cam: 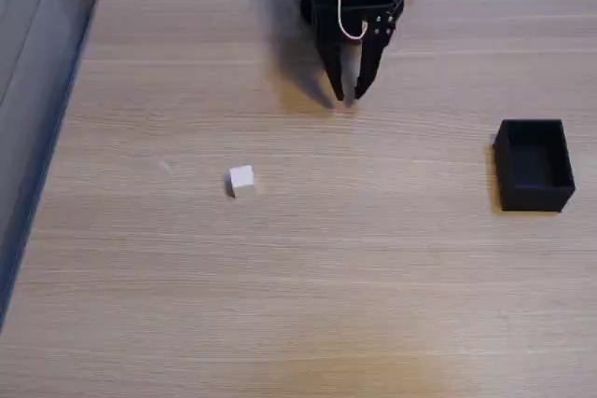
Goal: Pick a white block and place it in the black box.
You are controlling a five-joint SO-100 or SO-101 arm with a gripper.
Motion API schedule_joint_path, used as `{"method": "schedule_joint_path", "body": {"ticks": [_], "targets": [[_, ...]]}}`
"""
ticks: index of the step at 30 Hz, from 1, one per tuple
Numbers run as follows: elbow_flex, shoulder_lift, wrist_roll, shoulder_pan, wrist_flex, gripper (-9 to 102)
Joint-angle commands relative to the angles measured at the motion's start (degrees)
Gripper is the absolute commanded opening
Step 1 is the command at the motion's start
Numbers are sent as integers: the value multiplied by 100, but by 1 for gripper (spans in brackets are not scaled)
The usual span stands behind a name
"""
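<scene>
White block [242, 179]: small plain cube, resting alone on the worktop, left of centre in the fixed view; nothing touches it.
Black box [534, 165]: matte, open-topped, thin-walled, standing near the right edge of the worktop, well apart from the block; its interior looks dark and, as far as can be told, holds nothing.
Pincer [348, 97]: black, pointing down near the far middle of the worktop; the two fingers converge to a narrow gap at the tips, slightly parted, gripping nothing. Whether the tips touch the surface is hard to tell.
Arm wiring [347, 16]: red and white wires looped over the black arm above the pincer.
Worktop [298, 305]: pale wood grain, wide and bare around the items.
Surroundings: grey floor or wall strip along the left edge; cluttered objects behind the far edge, too blurred to name.
Obstructions: open surface lies between pincer, block and box.
</scene>
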Motion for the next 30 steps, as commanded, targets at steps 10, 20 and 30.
{"method": "schedule_joint_path", "body": {"ticks": [10, 20, 30], "targets": [[-976, -2004, -1222, 1951, -914, 29], [-1898, -3718, -1679, 2663, -1564, 32], [-3278, -5467, -2268, 2839, -1986, 32]]}}
